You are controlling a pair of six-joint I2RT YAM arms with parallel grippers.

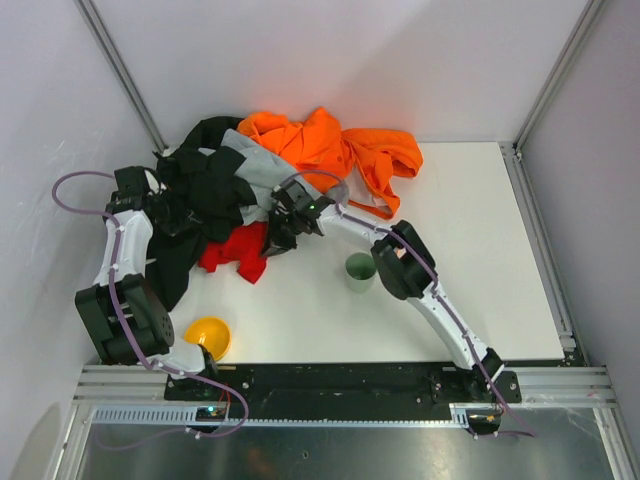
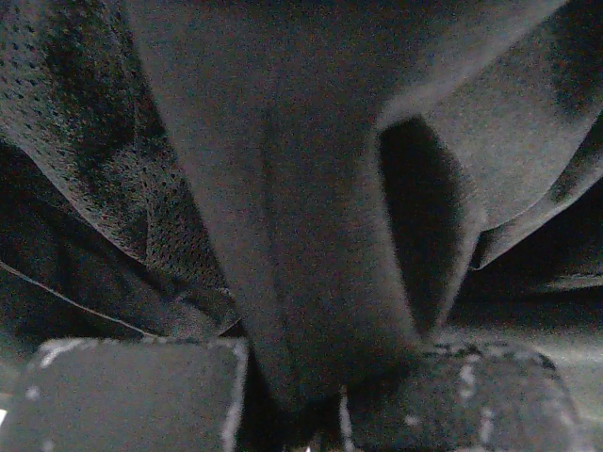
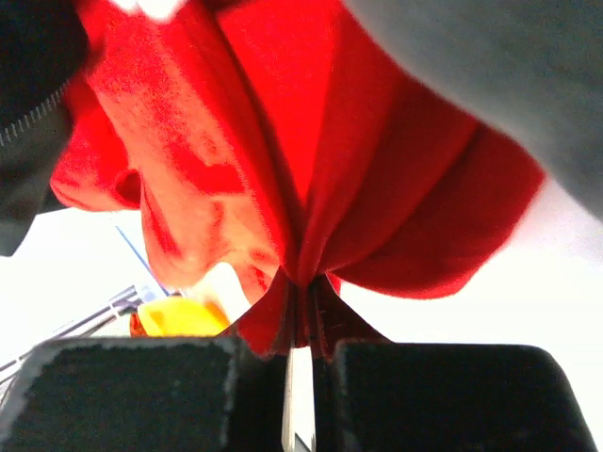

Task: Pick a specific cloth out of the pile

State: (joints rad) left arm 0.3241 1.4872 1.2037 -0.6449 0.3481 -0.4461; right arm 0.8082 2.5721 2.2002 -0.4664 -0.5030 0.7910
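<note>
The step in hand looked to be the extraction itself: the grasp was made, and pulling the piece out of the pile point(image 1: 300, 150) was what remained. The right fingers point(image 1: 282, 234) were pressed almost together on a pinched fold of the red cloth point(image 1: 236, 252), with only the thickness of the fabric between them. In the right wrist view the cloth fanned up and outward from that pinch and filled most of the frame. The left fingers point(image 1: 175, 212) were clamped in the same way on a thick fold of the black garment point(image 1: 212, 195), which ran up from them in the left wrist view and hid everything else.

From above, the red cloth lay at the near edge of the pile against the white desk point(image 1: 470, 250). Its far side was tucked under the black garment and a grey garment point(image 1: 257, 168). The orange garments point(image 1: 325, 145) sat at the far side of the heap. The right fingers held the cloth at its right-hand edge, the side nearest the green cup point(image 1: 360, 270). A yellow bowl point(image 1: 208, 336) stood near the left arm's base.

The next move, by this reading, called for drawing the cloth toward the bare desk near the cup while the left fingers held the black garment back, so that it would not drag along. The pinch took only a small fold, so a slow, steady pull seemed wiser. How much of the cloth lay trapped under the heap could not be told.
</note>
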